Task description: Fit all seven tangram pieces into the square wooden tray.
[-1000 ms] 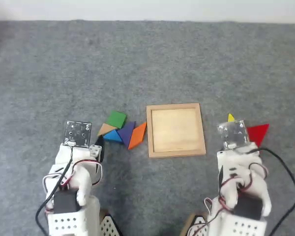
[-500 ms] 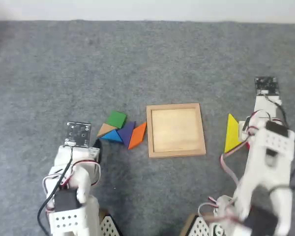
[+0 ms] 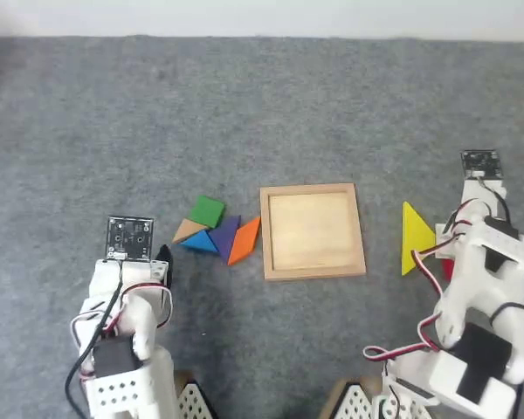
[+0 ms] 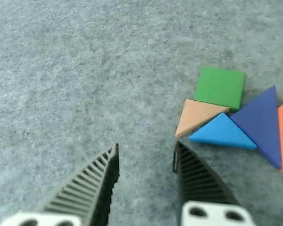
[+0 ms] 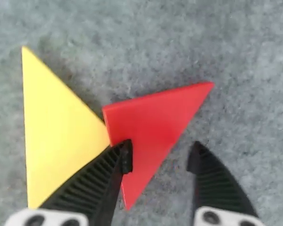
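Note:
The square wooden tray (image 3: 265, 229) lies mid-table with nothing in it. Left of it sit a green square (image 3: 207, 210), a tan triangle (image 3: 189, 229), a blue triangle (image 3: 201, 243), a purple piece (image 3: 224, 233) and an orange piece (image 3: 244, 239). In the left wrist view my left gripper (image 4: 145, 157) is open over bare carpet, short of the tan triangle (image 4: 198, 115) and blue triangle (image 4: 221, 133). Right of the tray lies a yellow triangle (image 3: 415, 237). My right gripper (image 5: 161, 153) is open, straddling the red triangle (image 5: 155, 125) that touches the yellow triangle (image 5: 56, 127).
Grey carpet covers the whole table. The right arm's body (image 3: 480, 262) hides most of the red triangle from above. The left arm (image 3: 127, 279) stands at the near left. There is free carpet beyond the tray and between the two arms.
The right arm swung out from its folded pose, uncovering the yellow triangle, and now hangs over the red triangle. The left arm shifted slightly to the left.

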